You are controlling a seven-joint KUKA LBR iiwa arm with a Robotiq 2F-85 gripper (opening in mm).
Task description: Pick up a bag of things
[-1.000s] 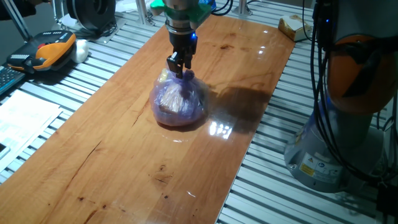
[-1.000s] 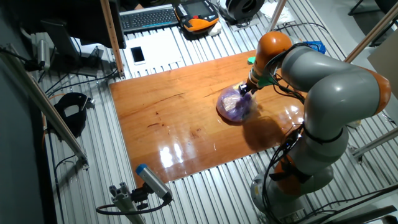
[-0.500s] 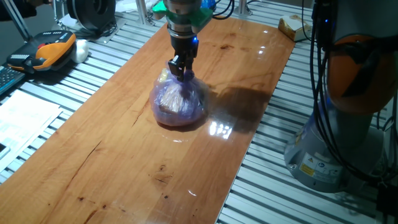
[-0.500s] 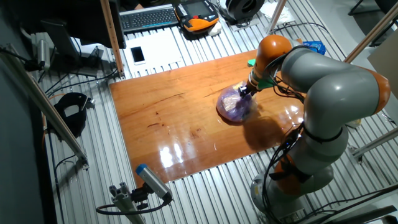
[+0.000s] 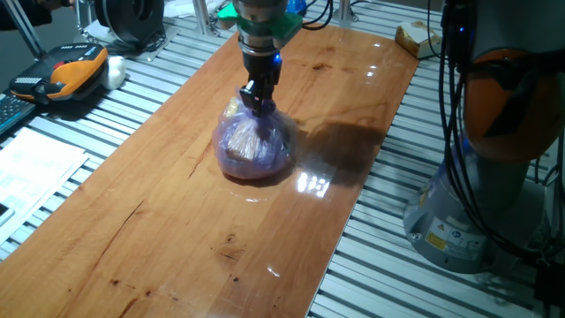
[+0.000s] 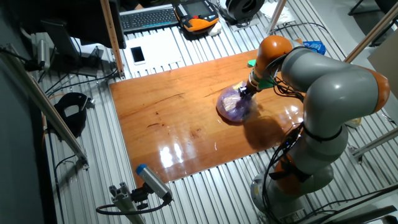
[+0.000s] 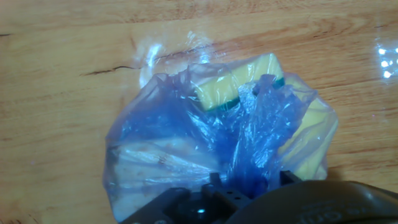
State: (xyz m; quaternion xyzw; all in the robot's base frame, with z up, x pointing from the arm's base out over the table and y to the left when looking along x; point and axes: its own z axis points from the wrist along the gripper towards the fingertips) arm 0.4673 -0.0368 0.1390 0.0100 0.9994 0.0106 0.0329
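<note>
Bag of things (image 5: 254, 146) sits on wooden table (image 5: 177, 221), approx. centre of board, slightly toward far end. Long axis vertical: round body down, twisted neck pointing straight up into gripper (image 5: 259, 99). Bag is translucent purple plastic; pale brownish lumps visible thru film. Hand view shows yellow sponge-like block w/ green edge at 12 o'clock inside bag (image 7: 230, 137). Gripper fingers closing around the neck; bag base rests on table.

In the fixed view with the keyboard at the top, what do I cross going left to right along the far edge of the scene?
Keyboard → orange-and-black handheld unit → black headphones
</note>
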